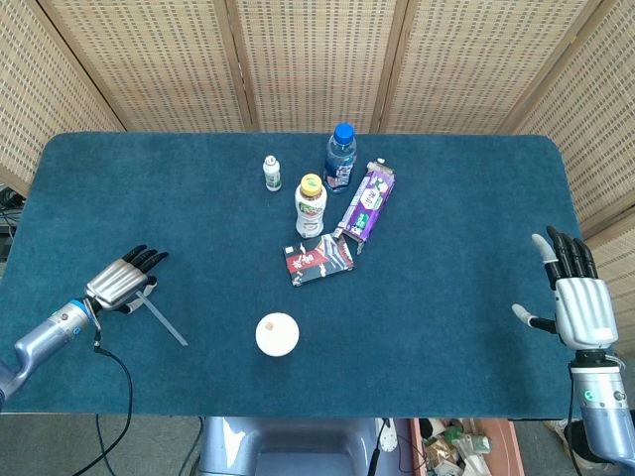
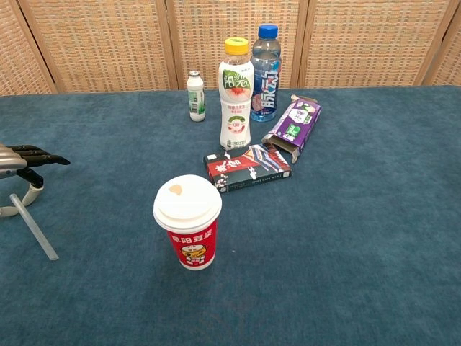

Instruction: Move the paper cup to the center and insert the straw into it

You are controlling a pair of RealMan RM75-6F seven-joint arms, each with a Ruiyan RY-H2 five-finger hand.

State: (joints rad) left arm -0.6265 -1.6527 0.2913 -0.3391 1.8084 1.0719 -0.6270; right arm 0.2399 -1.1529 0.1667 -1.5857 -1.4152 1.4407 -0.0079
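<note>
The paper cup, red with a white lid, stands upright near the table's front, a little left of the middle. The clear straw lies flat on the cloth to the cup's left, slanting toward the cup. My left hand hovers low over the straw's near end and pinches it between the thumb and a curled finger, while its other fingers stretch out. My right hand is raised at the right edge, fingers spread, holding nothing; the chest view does not show it.
Behind the cup lie a dark snack box and a purple carton. A yellow-capped bottle, a blue-capped bottle and a small white bottle stand further back. Blue cloth covers the table.
</note>
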